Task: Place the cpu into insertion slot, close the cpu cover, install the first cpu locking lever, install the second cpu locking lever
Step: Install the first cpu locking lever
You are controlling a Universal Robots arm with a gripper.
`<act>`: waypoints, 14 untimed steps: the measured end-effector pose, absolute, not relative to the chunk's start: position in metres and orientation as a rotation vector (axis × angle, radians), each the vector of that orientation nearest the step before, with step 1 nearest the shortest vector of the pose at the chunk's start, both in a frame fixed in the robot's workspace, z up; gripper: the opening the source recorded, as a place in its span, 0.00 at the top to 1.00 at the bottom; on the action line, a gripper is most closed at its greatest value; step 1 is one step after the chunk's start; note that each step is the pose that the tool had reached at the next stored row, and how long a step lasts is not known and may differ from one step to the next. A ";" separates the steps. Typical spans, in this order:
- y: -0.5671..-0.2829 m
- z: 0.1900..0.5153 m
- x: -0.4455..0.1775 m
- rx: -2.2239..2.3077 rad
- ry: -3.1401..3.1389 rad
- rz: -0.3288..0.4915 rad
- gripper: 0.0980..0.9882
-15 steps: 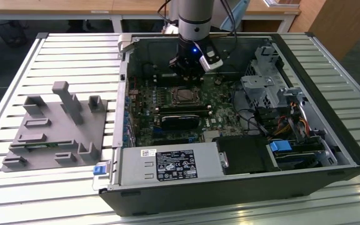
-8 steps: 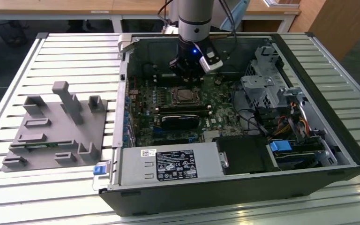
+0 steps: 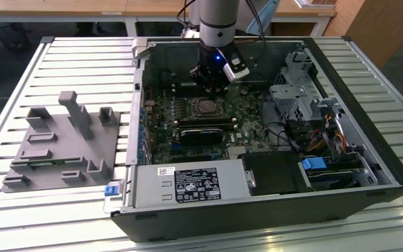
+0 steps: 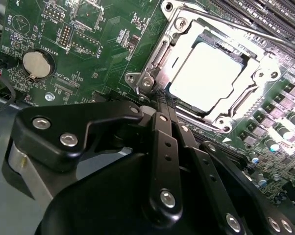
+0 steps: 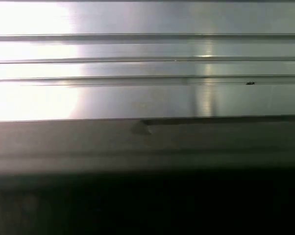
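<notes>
The cpu (image 4: 208,73) lies flat in the insertion slot (image 4: 157,54), its pale metal top catching the light. The silver cpu cover (image 4: 186,33) sits down around it like a frame. A thin lever rod (image 4: 250,34) runs along one side of the socket. My gripper (image 4: 162,105) hovers just off the socket's corner hinge (image 4: 145,83), fingers shut together with nothing between them. In the exterior view the gripper (image 3: 212,86) hangs inside the open computer case, just behind the cpu (image 3: 205,107) on the green board.
A grey plastic fixture (image 3: 61,142) sits on the slatted table (image 5: 147,49) at the exterior view's left. Inside the case are a black card (image 3: 201,131), the power supply (image 3: 191,184) and a drive cage (image 3: 296,100). A coin battery (image 4: 37,63) lies near the socket.
</notes>
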State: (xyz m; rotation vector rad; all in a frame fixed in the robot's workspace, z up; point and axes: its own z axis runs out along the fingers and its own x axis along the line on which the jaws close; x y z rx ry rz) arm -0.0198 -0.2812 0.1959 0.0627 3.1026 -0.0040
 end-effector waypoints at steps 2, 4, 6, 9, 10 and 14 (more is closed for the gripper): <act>-0.281 0.195 -0.020 0.063 3.103 -0.004 0.97; -0.280 0.195 -0.020 0.063 3.102 -0.004 0.97; -0.280 0.196 -0.020 0.062 3.103 -0.004 0.97; -0.279 0.198 -0.019 0.063 3.101 -0.001 0.97; -0.279 0.200 -0.019 0.063 3.101 -0.002 0.97; -0.280 0.211 -0.020 0.063 3.102 -0.004 0.97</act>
